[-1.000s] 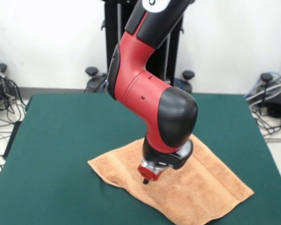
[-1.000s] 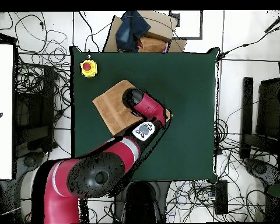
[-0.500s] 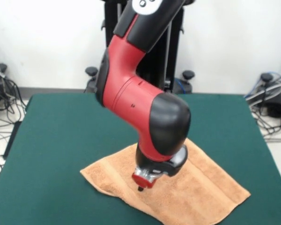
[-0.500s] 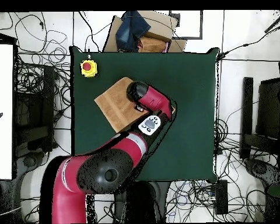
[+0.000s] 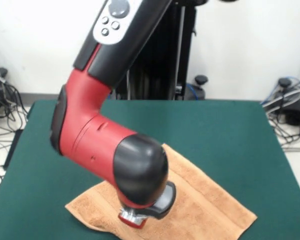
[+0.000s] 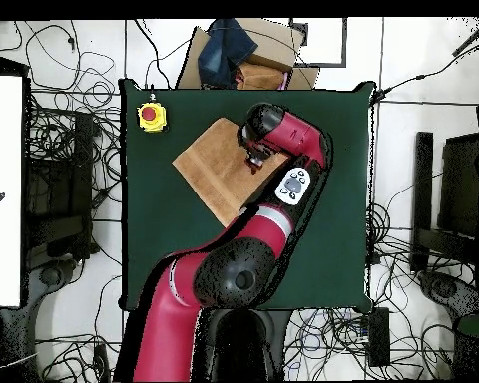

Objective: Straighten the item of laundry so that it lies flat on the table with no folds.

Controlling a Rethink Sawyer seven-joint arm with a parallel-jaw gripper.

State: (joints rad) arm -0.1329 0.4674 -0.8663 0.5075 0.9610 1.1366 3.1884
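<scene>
Peach-orange terry-cloth towel (image 5: 200,200) lies spread on my dark green felt-topped table (image 5: 230,130), toward the near side in the front view, set at an angle to the table's edges. My red and black arm's gripper (image 5: 132,220) sits low over the towel's left part, and I cannot tell how it is set. Overhead, a yellow box with a red button (image 6: 151,116) rests near a table corner, well apart from the towel.
</scene>
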